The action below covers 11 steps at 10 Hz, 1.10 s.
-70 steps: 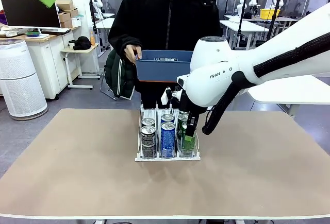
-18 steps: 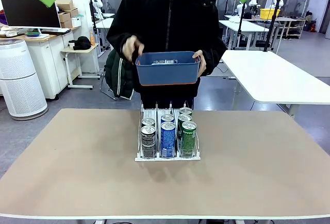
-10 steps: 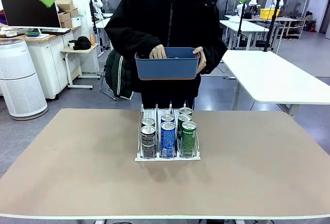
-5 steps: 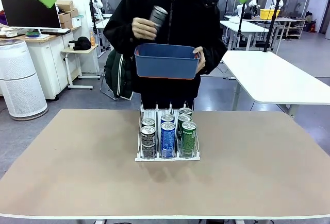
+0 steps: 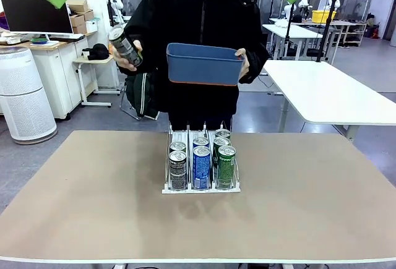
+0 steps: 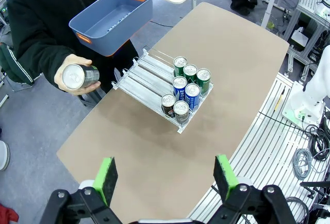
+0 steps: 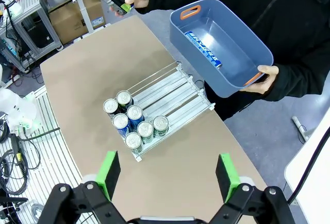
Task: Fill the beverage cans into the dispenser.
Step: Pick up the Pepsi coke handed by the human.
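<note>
The white dispenser (image 5: 200,190) stands mid-table with several cans (image 5: 202,167) at its front: black-and-silver in the left lane, blue in the middle, green on the right. From above, the cans (image 6: 185,86) crowd one end of the dispenser (image 6: 138,74), and its far lanes lie bare. The person holds a black-and-silver can (image 5: 125,47) out to picture left. My left gripper (image 6: 166,177) and my right gripper (image 7: 168,175) hang high above the table, both open and holding nothing.
The person's other hand holds a blue plastic bin (image 5: 204,64) above the dispenser's far end. One blue can (image 7: 203,49) lies inside the bin (image 7: 242,54). Bare brown tabletop (image 5: 93,207) surrounds the dispenser. A white table (image 5: 328,96) stands at the back right.
The person lifted a black-and-silver can out of the bin and swung it out to picture left. My right arm, earlier low at the dispenser's green lane, has withdrawn upward.
</note>
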Available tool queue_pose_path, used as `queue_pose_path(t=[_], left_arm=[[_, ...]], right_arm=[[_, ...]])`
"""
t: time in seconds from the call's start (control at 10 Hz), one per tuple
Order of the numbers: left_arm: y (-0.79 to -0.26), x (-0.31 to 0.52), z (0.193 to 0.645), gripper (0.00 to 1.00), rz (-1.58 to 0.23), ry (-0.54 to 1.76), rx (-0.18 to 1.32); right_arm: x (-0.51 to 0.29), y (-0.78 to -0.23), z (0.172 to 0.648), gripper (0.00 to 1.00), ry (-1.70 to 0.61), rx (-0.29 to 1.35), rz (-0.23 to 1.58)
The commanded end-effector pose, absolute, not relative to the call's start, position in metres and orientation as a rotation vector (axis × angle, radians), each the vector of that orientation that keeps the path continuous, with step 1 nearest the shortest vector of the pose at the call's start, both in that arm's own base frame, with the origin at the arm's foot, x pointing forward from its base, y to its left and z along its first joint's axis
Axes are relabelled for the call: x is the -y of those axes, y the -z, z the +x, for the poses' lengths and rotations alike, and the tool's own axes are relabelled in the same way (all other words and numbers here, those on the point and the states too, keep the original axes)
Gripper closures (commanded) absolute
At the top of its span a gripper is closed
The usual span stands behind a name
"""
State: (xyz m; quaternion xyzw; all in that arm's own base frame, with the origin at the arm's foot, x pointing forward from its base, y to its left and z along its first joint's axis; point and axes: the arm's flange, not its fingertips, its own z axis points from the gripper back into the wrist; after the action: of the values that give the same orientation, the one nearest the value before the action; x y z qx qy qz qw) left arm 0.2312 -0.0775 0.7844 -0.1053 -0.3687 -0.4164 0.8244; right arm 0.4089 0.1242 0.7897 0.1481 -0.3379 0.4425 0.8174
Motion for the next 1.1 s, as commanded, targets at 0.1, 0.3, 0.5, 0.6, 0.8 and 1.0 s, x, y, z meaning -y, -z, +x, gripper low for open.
queue_pose_path(t=[0.1, 0.3, 0.5, 0.6, 0.8, 1.0], left_arm=[[-0.7843, 0.0785, 0.2316, 0.0, -0.232, 0.875, 0.787], [-0.7843, 0.0785, 0.2316, 0.0, -0.232, 0.875, 0.787], [-0.7843, 0.0785, 0.2316, 0.0, -0.232, 0.875, 0.787], [-0.7843, 0.0785, 0.2316, 0.0, -0.232, 0.875, 0.787], [-0.7843, 0.0785, 0.2316, 0.0, -0.232, 0.875, 0.787], [-0.7843, 0.0785, 0.2316, 0.0, -0.232, 0.875, 0.787]], right_arm=[[-0.1237, -0.7905, 0.4103, 0.01, -0.938, 0.728, 0.325], [-0.1237, -0.7905, 0.4103, 0.01, -0.938, 0.728, 0.325], [-0.1237, -0.7905, 0.4103, 0.01, -0.938, 0.728, 0.325], [-0.1237, -0.7905, 0.4103, 0.01, -0.938, 0.728, 0.325], [-0.1237, -0.7905, 0.4103, 0.01, -0.938, 0.728, 0.325], [-0.1237, -0.7905, 0.4103, 0.01, -0.938, 0.728, 0.325]])
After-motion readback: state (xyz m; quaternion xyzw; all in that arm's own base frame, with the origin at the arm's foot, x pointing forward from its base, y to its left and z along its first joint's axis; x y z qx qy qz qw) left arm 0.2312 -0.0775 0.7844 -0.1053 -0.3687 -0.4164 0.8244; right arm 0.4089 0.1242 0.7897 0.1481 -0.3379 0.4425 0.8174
